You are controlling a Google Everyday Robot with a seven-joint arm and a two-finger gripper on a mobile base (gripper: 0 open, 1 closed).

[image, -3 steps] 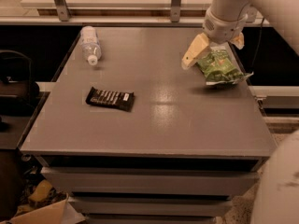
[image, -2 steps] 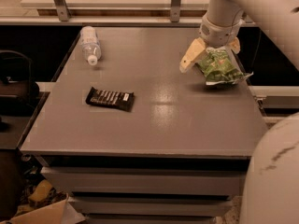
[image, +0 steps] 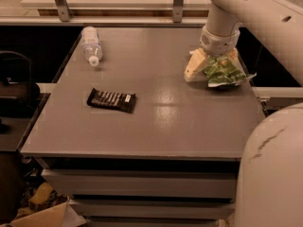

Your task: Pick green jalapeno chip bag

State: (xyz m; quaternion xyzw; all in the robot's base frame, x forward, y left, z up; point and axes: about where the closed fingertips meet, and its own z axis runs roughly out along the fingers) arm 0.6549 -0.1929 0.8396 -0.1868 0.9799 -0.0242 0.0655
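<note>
Gripper [image: 215,64] open wide, astride the crinkly green chip bag [image: 225,74].
Black candy bar wrapper [image: 111,100] and clear plastic bottle [image: 91,45] lie well apart from it; prints not readable.

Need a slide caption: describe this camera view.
Open tool straddles crinkly green chip bag, right side of grey table.

Gripper [image: 214,66] low at the far right of the grey table [image: 165,126], right over the green jalapeno chip bag [image: 223,73] | 1 black candy bar [image: 111,100] flat, left of centre | 1 clear water bottle [image: 91,44] on its side, far left, cap toward the camera
</note>
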